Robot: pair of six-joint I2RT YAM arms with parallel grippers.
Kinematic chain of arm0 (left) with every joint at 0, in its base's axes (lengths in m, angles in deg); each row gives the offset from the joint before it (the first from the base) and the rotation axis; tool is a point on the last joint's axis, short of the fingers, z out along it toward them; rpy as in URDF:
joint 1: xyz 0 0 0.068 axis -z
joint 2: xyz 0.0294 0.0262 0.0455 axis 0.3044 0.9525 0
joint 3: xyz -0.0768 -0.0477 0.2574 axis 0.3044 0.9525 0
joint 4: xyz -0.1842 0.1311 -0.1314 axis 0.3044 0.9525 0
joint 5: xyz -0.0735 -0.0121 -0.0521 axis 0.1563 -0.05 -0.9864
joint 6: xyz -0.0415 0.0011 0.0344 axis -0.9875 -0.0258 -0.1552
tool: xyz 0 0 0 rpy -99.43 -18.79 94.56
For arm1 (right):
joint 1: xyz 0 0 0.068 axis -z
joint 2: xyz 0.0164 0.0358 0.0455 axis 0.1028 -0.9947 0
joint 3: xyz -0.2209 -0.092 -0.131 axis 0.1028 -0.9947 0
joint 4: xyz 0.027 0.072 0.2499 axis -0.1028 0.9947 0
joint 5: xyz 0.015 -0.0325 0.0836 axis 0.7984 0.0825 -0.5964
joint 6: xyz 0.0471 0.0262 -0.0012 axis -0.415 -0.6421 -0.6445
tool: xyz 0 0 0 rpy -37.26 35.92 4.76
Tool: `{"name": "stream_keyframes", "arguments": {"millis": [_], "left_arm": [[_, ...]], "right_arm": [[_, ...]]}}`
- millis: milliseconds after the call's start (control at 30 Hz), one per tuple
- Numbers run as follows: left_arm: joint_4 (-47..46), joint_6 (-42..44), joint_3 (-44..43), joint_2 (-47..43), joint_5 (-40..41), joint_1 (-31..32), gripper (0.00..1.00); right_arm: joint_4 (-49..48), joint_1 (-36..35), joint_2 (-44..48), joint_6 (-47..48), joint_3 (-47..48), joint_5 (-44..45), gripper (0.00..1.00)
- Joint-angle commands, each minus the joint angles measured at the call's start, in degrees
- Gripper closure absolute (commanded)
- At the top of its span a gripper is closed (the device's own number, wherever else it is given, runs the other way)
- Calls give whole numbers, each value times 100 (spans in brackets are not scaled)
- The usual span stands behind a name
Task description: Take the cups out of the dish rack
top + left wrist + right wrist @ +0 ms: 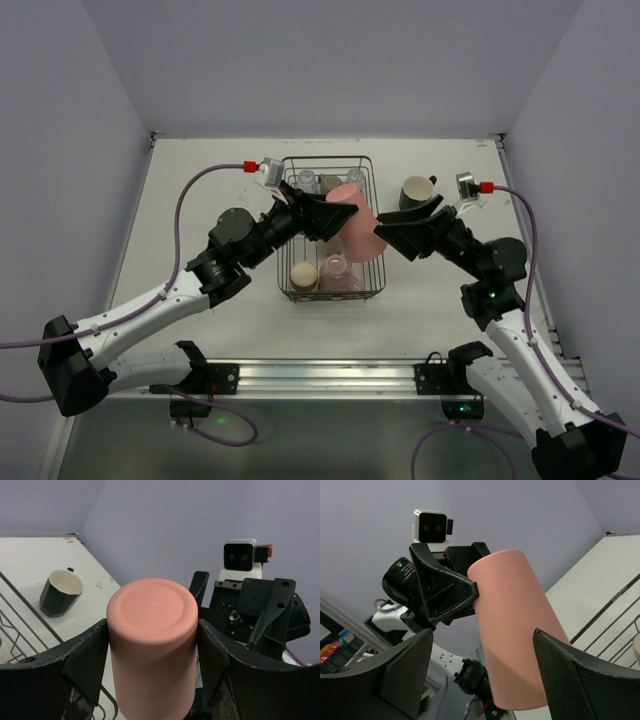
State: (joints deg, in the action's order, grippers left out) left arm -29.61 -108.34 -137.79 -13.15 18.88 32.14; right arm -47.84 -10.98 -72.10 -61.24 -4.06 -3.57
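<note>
My left gripper (335, 215) is shut on a pink tumbler (352, 228) and holds it bottom-outward above the right side of the black wire dish rack (290, 262). In the left wrist view both fingers (85, 660) press the tumbler (150, 675). My right gripper (388, 228) is open, with its jaws just short of the same tumbler (520, 625); a gap shows on the left finger's side (405, 675). The rack holds a beige cup (303, 275), a pink cup (335, 268) and clear glasses (307, 181). A black mug (417, 192) stands upright on the table to the right of the rack.
The black mug also shows in the left wrist view (61, 592), beyond the rack's bars. A pale lilac wall borders the table at the back and on both sides. The mounting rail (320, 378) runs along the near edge.
</note>
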Motion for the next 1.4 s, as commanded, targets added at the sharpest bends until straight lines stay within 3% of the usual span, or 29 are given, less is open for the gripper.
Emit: {"name": "stream_keyframes", "arguments": {"millis": [0, 267, 333, 433, 667, 900, 1067, 1167, 1300, 1367], "left_arm": [[-1126, -436, 65, -92, -395, -12, 79], [-757, 30, 39, -251, -25, -38, 86], [-775, 65, 39, -242, 201, -38, 90], [-897, 100, 22, -216, 440, -65, 94], [-1363, -136, -101, 91, 318, -91, 97], [-1548, -462, -5, 285, -25, -91, 98], [-1680, -673, 302, 242, -183, -82, 99], [-1733, -664, 382, 259, -359, -56, 98], [-1663, -603, 619, 189, -456, -47, 86], [-1566, -550, 811, 101, -465, -47, 75]], "right_arm": [[-219, -236, 77, -29, 187, 120, 18], [879, -236, 833, 815, 283, 1053, 6], [1439, -236, 1096, 745, 213, 1692, 7], [1540, -254, 1483, 317, -182, 1933, 12], [1057, -500, 1625, -371, -921, 1583, 18], [-296, -834, 764, -521, -825, 835, 18], [-1105, -913, 377, -521, -693, 975, 21], [-1781, -948, 113, -643, -754, 1308, 28], [-2336, -966, -115, -688, -737, 1607, 39], [-2416, -983, -168, -635, -675, 1756, 60]]}}
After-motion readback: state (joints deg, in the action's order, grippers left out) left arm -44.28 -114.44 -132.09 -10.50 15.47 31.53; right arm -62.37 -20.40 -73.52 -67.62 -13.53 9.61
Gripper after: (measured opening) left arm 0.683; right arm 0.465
